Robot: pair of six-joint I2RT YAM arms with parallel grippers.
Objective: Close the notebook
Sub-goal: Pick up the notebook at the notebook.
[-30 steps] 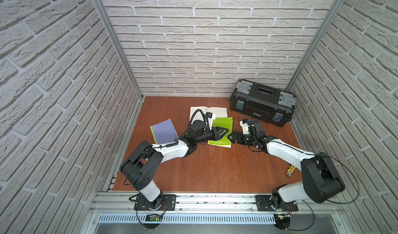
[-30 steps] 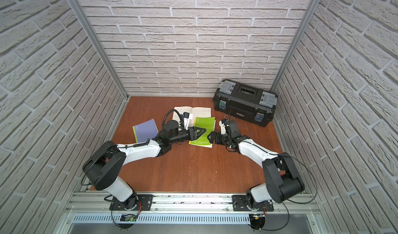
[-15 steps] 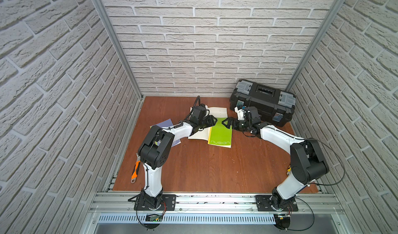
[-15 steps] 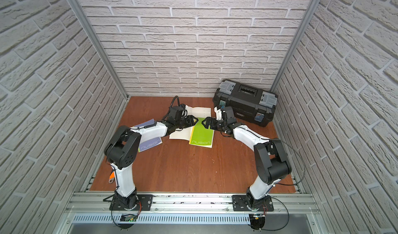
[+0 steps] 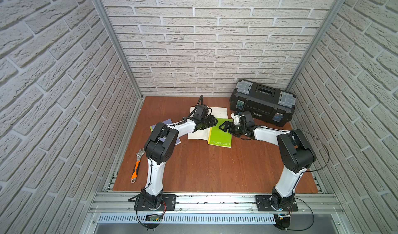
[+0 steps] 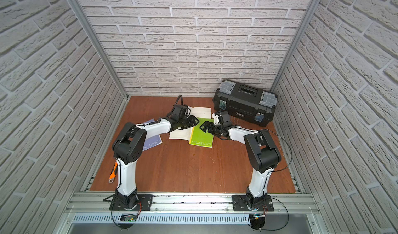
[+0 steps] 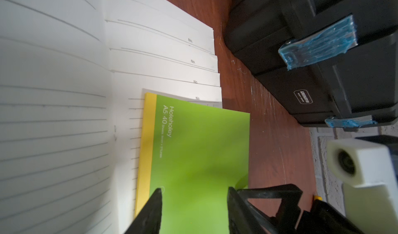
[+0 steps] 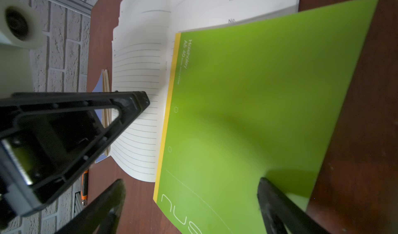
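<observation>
While the notebook point(image 5: 219, 137) is lying toward the back of the surface point(image 5: 204, 168), near the toolbox point(image 5: 261, 106), both top views are showing its green cover point(image 6: 201, 136) facing up over part of the white pages. Lined sheets point(image 5: 198, 134) are lying bare beside the yellow spine and past the cover's far edge. The left pincer point(image 5: 212, 121) and the right pincer point(image 5: 224, 128) are hovering close together, tips facing, over that far end.

From the left wrist, the left pincer's jaws are standing part-spread above the green cover, pinching nothing, while several sheets are fanning out beyond it.

From the right wrist, the right pincer is gaping wide, one tip hanging over the cover's outer edge, likewise gripping nothing.

The cover is lying folded down, so the main swing seems done. What is remaining, I judge, is tucking the splayed sheets under it, if they are indeed this notebook's.
</observation>
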